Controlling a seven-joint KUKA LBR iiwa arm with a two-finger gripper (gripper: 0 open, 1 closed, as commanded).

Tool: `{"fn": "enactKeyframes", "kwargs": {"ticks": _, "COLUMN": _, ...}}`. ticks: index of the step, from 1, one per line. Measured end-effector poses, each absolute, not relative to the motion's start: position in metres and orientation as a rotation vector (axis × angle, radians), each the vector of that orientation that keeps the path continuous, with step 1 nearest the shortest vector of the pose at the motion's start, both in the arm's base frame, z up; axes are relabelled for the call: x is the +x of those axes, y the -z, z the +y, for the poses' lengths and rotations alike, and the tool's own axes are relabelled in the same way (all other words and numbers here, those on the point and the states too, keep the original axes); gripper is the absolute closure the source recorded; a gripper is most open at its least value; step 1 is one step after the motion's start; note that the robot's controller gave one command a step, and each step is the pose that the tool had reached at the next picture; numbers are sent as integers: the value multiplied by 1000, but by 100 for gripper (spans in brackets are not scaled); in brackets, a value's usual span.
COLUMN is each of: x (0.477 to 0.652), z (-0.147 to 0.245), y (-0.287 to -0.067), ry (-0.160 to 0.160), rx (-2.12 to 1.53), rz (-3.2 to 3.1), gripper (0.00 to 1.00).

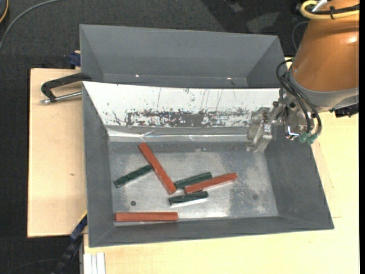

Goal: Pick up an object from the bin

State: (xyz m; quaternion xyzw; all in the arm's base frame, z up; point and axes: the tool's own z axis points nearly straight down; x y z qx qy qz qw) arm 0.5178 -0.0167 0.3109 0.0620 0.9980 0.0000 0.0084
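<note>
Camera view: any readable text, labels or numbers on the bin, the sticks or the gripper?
None readable.
Dark marks on the back wall of the bin look like scratches, not letters.
Red sticks, green sticks and the gripper show no label.

My arm [328, 44], under its orange cover, stands at the right; my tool [259, 133] hangs off its left end, angled downward.

Bare bin floor [256, 196] at right, red and green sticks [157, 167] strewn across centre and left
</note>
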Motion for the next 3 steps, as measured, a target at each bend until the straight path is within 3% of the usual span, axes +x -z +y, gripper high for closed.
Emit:
{"fn": "enactKeyframes", "kwargs": {"ticks": 1, "x": 517, "z": -15, "y": -306, "ry": -1, "rx": 191, "rz": 3129, "gripper": 0}}
{"fn": "enactKeyframes", "kwargs": {"ticks": 2, "x": 512, "z": -8, "y": -161, "ry": -1, "rx": 219, "rz": 3140, "gripper": 0}}
{"fn": "enactKeyframes", "kwargs": {"ticks": 3, "x": 520, "z": 29, "y": -66, "ry": -2, "rx": 149, "rz": 3145, "gripper": 0}}
